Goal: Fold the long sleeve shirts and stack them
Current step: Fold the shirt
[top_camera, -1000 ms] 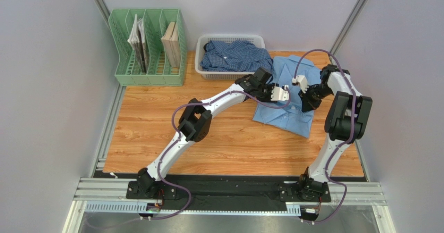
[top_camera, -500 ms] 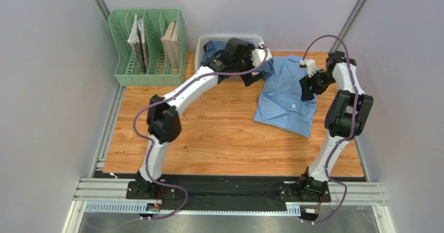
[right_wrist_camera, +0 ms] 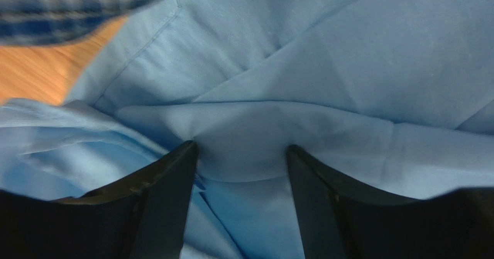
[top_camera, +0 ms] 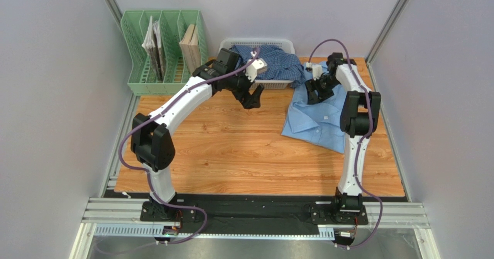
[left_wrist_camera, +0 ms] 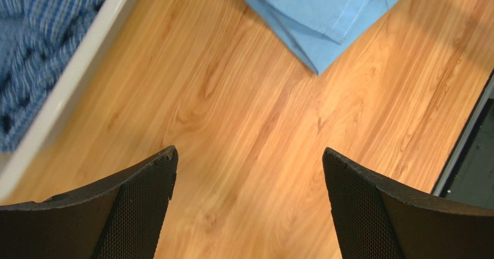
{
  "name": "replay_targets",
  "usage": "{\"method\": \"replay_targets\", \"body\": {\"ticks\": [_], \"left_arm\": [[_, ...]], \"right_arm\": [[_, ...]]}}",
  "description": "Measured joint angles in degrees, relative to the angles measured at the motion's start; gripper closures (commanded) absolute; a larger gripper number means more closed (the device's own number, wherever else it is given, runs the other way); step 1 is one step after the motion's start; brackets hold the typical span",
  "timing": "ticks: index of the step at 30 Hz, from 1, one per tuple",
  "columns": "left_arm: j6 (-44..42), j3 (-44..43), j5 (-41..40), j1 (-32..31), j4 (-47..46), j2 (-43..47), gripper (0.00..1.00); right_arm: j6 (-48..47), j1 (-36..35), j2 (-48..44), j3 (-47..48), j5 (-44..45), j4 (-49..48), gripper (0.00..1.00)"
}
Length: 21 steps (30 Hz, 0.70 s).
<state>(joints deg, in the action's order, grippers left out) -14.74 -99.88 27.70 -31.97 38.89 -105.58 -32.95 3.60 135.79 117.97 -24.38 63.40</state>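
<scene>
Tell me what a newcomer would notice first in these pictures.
A light blue shirt lies partly folded on the right of the wooden table, with the right claw open over its far end. A checked shirt sits crumpled in a white basket at the far edge. The left claw hangs wide open above bare wood in front of it.

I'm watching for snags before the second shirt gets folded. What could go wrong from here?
The right gripper stands open astride a raised fold of the light blue shirt; closing there might pinch several layers and spoil the fold.
The checked shirt spills over the basket rim beside it; the open left gripper lifting it out might drag it across the folded shirt.
</scene>
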Motion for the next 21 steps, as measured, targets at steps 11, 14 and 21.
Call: {"method": "replay_targets", "body": {"ticks": [11,14,21], "left_arm": [[7.4,6.3,2.1,9.9,1.6,10.8,0.01],[9.1,7.4,2.5,12.0,1.6,13.6,0.01],[12.3,11.9,3.2,17.6,1.6,17.0,0.01]], "right_arm": [[2.7,-1.2,-2.6,-7.2,-1.8,4.9,0.55],[2.5,-3.0,-6.8,-16.4,-3.5,7.6,0.55],[2.3,-12.7,-13.6,-33.7,-6.4,11.0,0.53]]}}
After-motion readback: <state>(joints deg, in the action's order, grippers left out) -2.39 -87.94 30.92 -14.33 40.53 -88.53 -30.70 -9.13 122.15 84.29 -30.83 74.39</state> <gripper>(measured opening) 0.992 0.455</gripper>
